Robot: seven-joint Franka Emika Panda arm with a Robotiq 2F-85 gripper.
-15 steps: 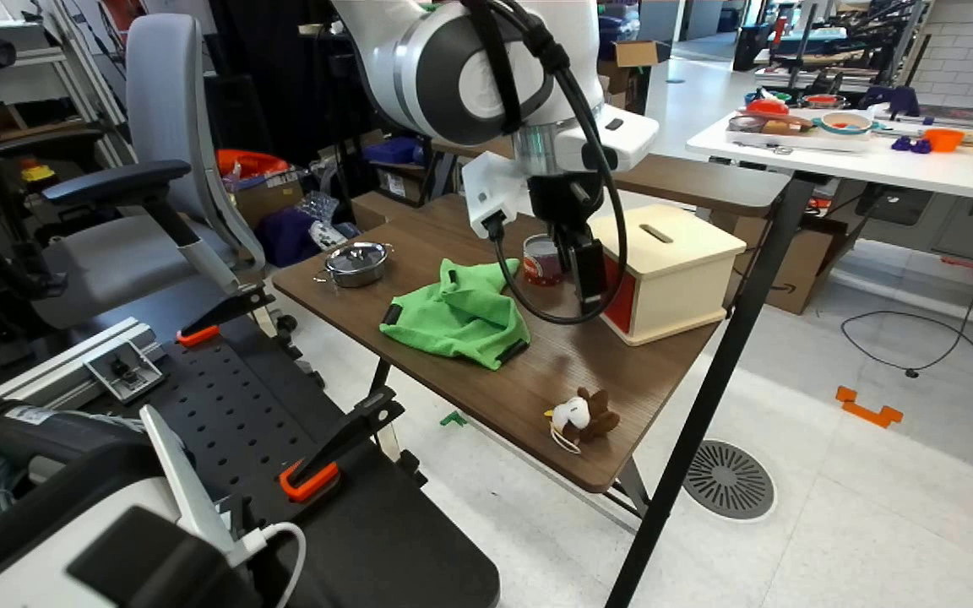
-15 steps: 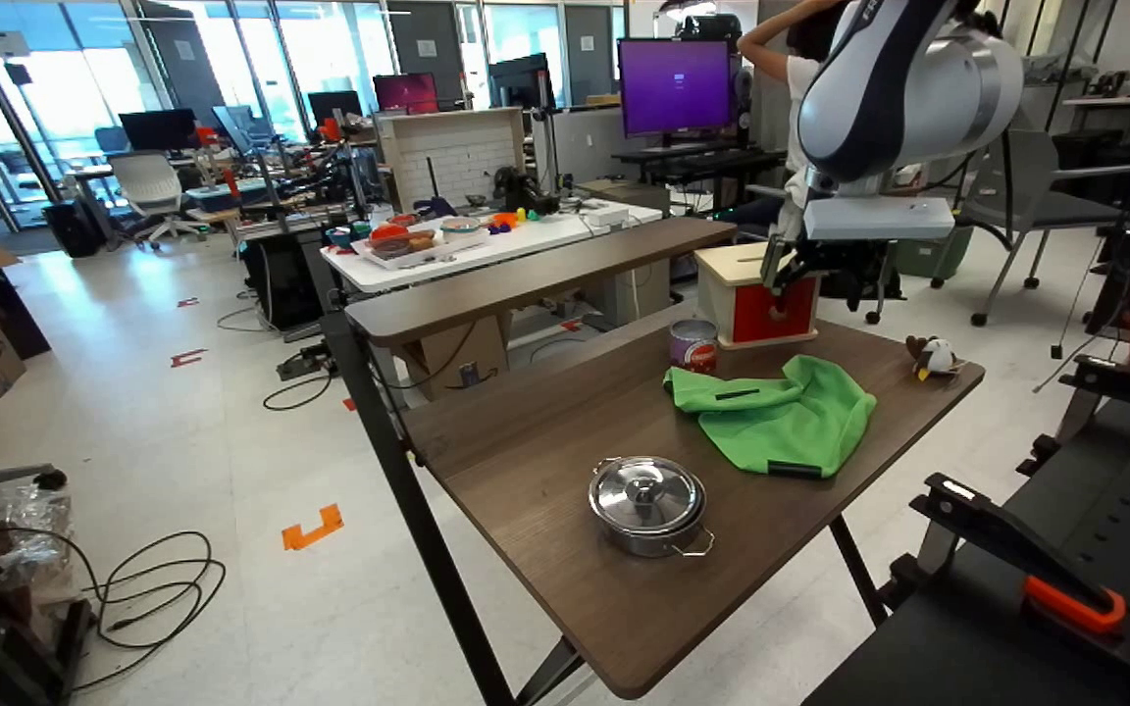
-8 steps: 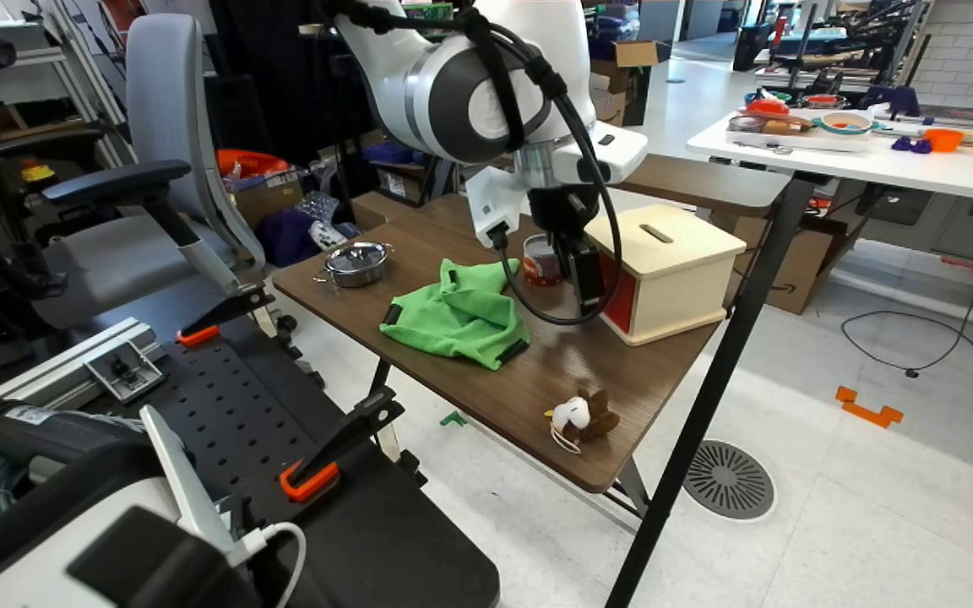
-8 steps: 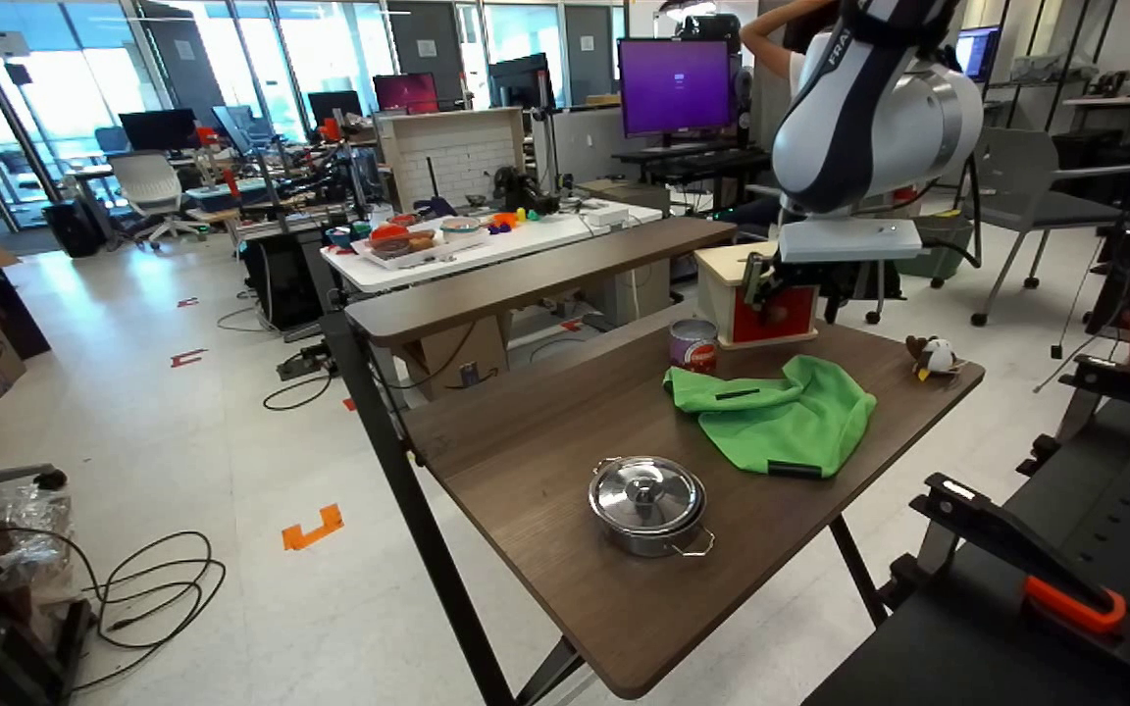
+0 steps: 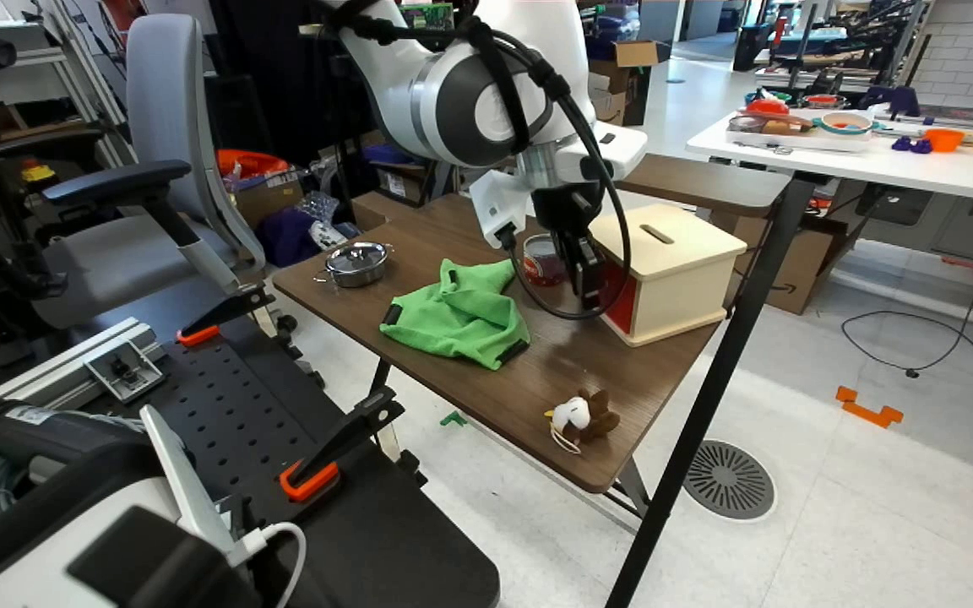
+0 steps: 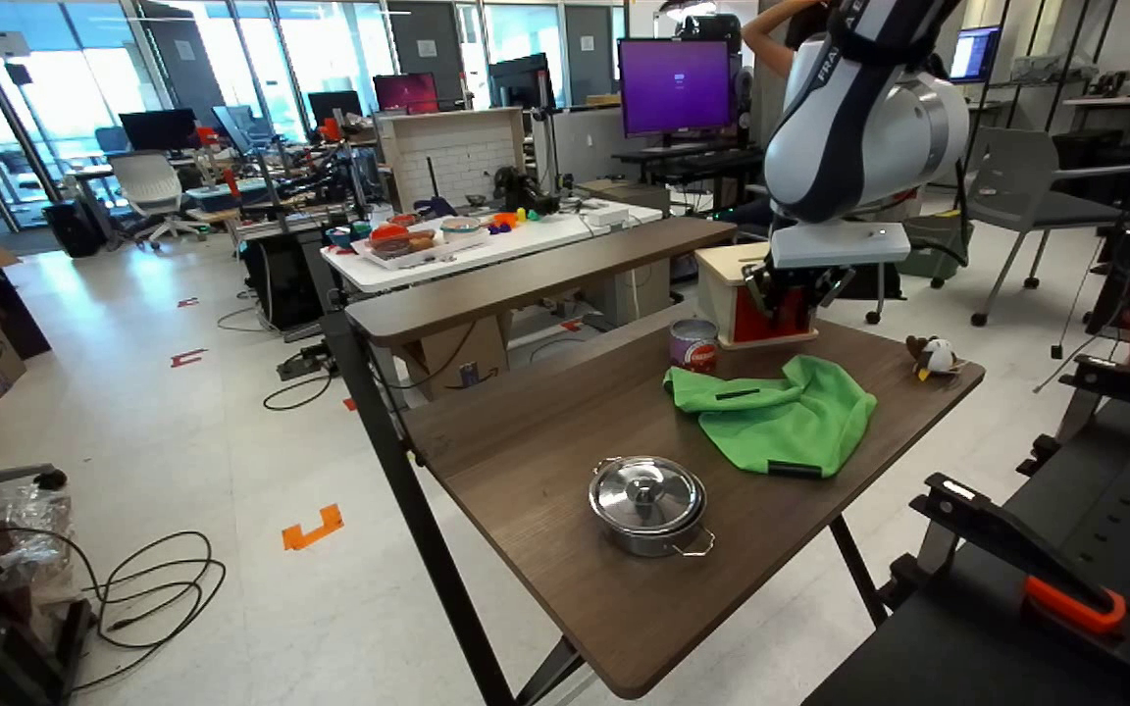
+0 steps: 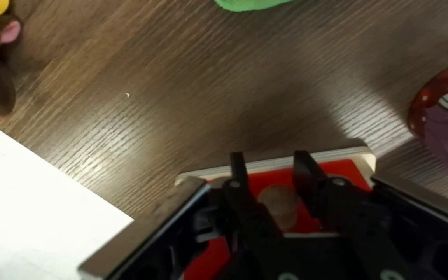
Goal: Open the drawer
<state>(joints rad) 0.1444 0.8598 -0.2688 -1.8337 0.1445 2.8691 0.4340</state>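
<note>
Showing red, drawer (image 7: 271, 177) seemingly closed

- rounded white arm (image 6: 889, 137) with black stripe (image 6: 840, 137), white lettering (image 6: 828, 65) at eleven o'clock
- dark grey joint cap (image 5: 493, 116), white-centred, crossed by black strap (image 5: 505, 89)
- black cables (image 5: 554, 84) bundled at the cap's two o'clock
- silver collar (image 5: 539, 166)
- black gripper (image 7: 269, 157), pale round screws (image 7: 338, 181)

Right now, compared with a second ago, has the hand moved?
Yes. In an exterior view, judged against the tan drawer box, the hand has come lower and further toward the picture's left.
</note>
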